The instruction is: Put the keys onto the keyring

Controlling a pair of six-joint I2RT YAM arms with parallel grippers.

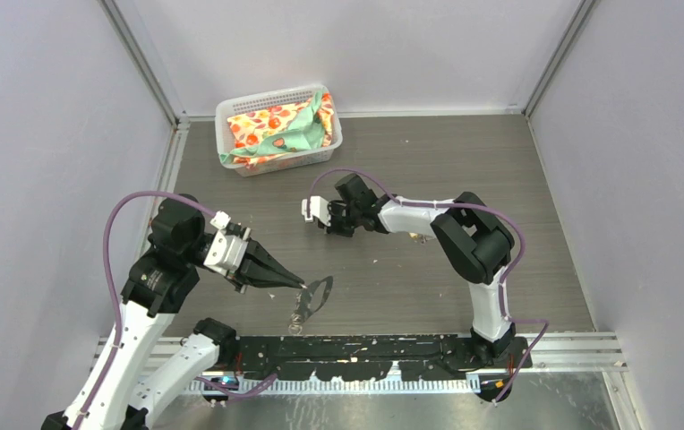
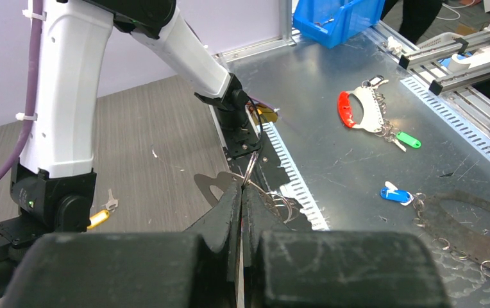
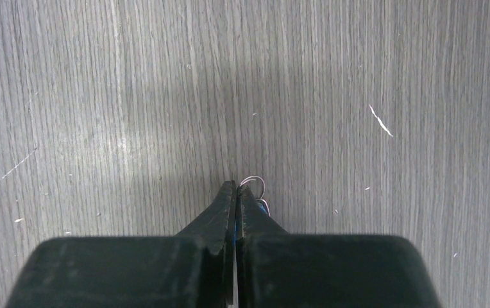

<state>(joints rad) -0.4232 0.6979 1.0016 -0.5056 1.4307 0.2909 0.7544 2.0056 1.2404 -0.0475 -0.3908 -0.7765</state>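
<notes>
**Item 1, nearest the arm bases.** While the left gripper (image 1: 299, 285) is pressing its fingers together on the keyring (image 1: 319, 294), that plate is held high over the near part of the table. Its long axis is running diagonally, from near-centre out toward the far right. In the wrist view a wire ring (image 2: 250, 170) is standing up at the fingertips.

**Item 2, farther out.** The right gripper (image 3: 236, 186) is pointing down at the wood, fingers shut on the blue key (image 3: 263, 205). Only a sliver of blue and a small loop are showing.

**Relation.** The keyring is held toward the bases and slightly left of the right gripper, with bare wood between them. The coming move is probably asking the right arm to carry its key back toward the near edge and meet that ring.

**Item 3.** The yellow key (image 2: 99, 219) is lying flat on the table, nearer the right arm and held by neither.

**Surface.** The table (image 1: 428, 152) is showing grey wood grain, scuffed and flecked.

**Room.** A white basket (image 1: 231, 109) holding patterned cloth (image 1: 285, 125) is sitting at the far left, and pale walls are closing in three sides.
</notes>
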